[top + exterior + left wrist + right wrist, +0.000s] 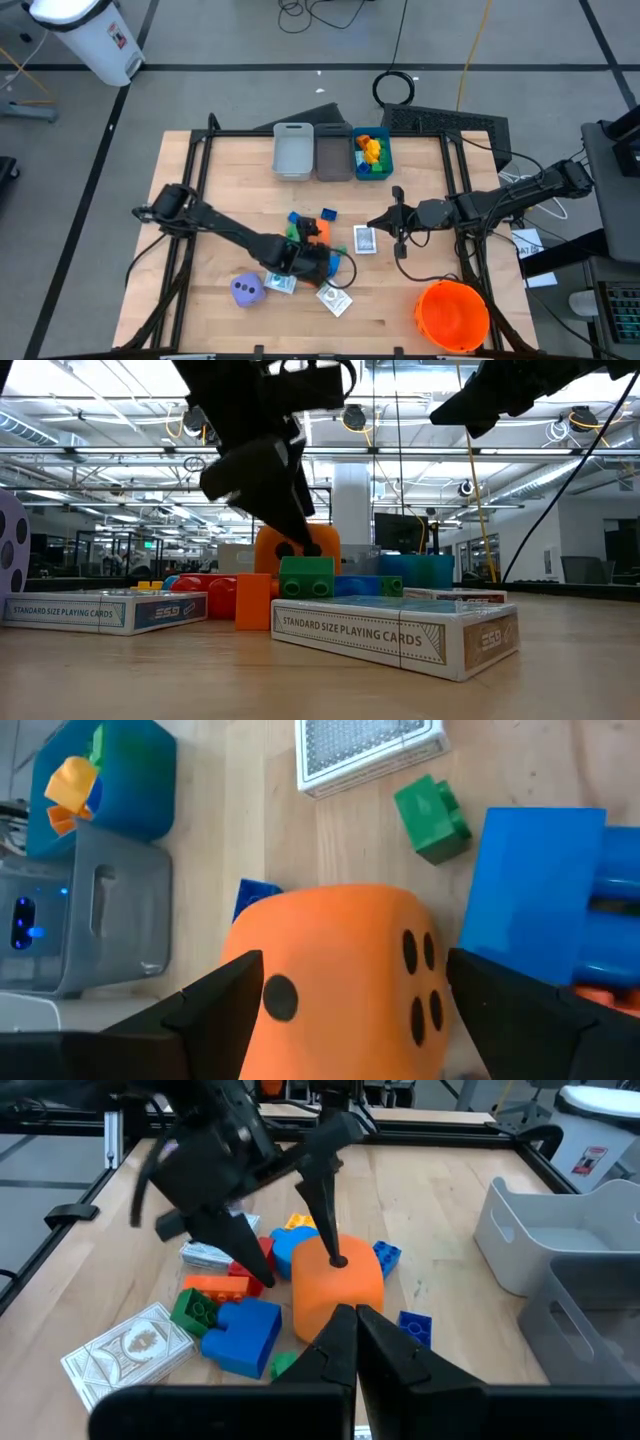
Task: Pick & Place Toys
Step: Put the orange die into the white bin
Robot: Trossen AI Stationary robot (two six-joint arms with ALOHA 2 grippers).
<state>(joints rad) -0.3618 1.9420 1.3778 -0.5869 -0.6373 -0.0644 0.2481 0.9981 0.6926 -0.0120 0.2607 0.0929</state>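
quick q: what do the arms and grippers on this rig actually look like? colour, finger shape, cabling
Both arms are dark, near-black, jointed links. The left gripper has two long, flat fingers tapering to narrow tips, matte black. The right gripper has the same wedge-shaped dark fingers. Black cables loop off each arm near its wrist. No markings are legible.

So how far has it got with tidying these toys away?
Early days. A few yellow and orange plastic toys already lie in the blue bin. The left hand stands open around the orange soft die. The purple soft die, card packs and loose blocks are left on the table; the right hand waits, shut.
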